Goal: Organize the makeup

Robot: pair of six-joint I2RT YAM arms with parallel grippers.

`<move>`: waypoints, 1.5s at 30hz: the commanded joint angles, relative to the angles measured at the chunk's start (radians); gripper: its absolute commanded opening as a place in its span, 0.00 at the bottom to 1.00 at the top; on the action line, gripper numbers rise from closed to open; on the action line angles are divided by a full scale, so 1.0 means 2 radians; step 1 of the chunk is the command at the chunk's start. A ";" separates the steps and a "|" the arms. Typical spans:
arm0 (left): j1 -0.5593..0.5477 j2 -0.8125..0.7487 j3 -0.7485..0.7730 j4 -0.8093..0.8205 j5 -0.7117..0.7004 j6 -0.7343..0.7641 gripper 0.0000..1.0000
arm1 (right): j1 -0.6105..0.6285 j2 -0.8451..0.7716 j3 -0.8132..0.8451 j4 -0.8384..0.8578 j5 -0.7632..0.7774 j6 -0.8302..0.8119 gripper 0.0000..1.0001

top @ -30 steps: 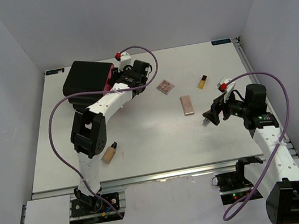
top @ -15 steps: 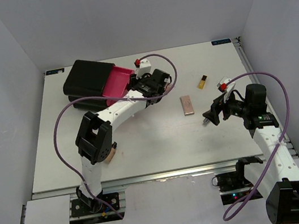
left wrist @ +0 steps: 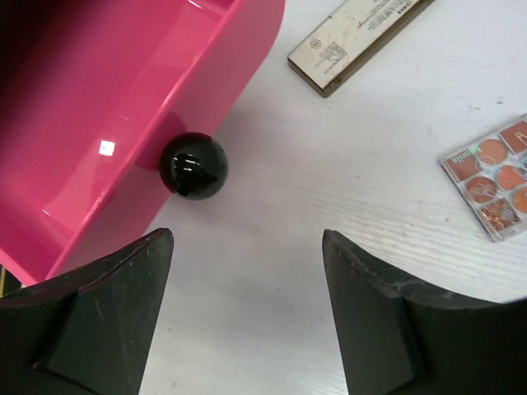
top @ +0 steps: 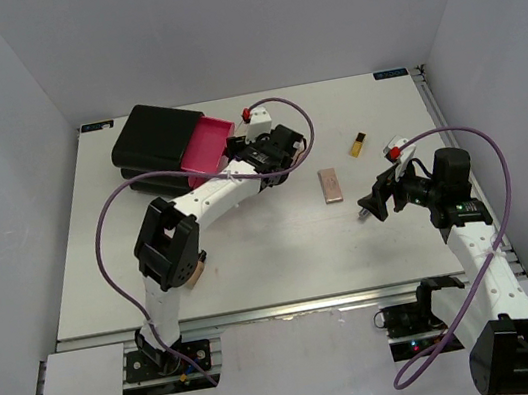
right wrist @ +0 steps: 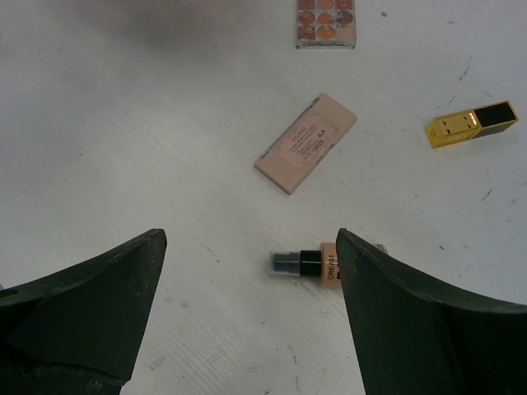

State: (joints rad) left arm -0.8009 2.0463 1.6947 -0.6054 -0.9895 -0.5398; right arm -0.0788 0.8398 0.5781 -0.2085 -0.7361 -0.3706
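From above, the pink drawer (top: 207,146) stands pulled out of the black box (top: 155,137). My left gripper (top: 277,152) hovers just right of it, and my right gripper (top: 371,207) is well beyond.

Left wrist: jaws spread, with the drawer's knob (left wrist: 193,164) ahead-left and the square palette (left wrist: 494,177) ahead-right, away from the drawer.

Right wrist: jaws spread, and the slim tube (right wrist: 317,263) lies crosswise by my right-hand finger. I judge this arm nearer to it.

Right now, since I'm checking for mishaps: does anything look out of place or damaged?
No damage or spills show. The pink drawer sticks out of the black box, and the slim tube lies on its side on the table.
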 commanded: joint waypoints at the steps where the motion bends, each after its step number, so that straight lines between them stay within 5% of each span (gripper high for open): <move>1: -0.001 -0.055 0.008 -0.006 0.033 0.003 0.86 | -0.001 0.000 0.015 0.007 -0.008 -0.003 0.90; 6: -0.001 -0.084 0.004 -0.003 0.082 0.013 0.88 | -0.001 -0.001 0.015 0.003 -0.015 -0.010 0.90; 12: 0.000 -0.135 -0.037 0.022 0.225 0.070 0.94 | -0.001 -0.003 0.015 -0.009 -0.041 -0.034 0.90; 18: -0.001 -0.239 -0.147 0.049 0.389 0.109 0.98 | -0.001 -0.008 0.015 -0.034 -0.087 -0.079 0.90; 24: 0.014 -0.334 -0.254 0.014 0.469 0.119 0.98 | -0.001 -0.010 0.014 -0.047 -0.110 -0.105 0.94; 34: 0.034 -0.364 -0.307 -0.081 0.383 0.224 0.96 | -0.001 -0.010 0.012 -0.054 -0.125 -0.125 0.98; 45: 0.034 -0.388 -0.412 -0.076 0.334 0.323 0.97 | -0.001 -0.007 0.014 -0.057 -0.126 -0.130 0.96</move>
State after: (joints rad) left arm -0.7349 1.3304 0.9142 -0.7680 -0.2612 0.0149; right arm -0.0788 0.8310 0.5781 -0.3166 -0.9592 -0.6123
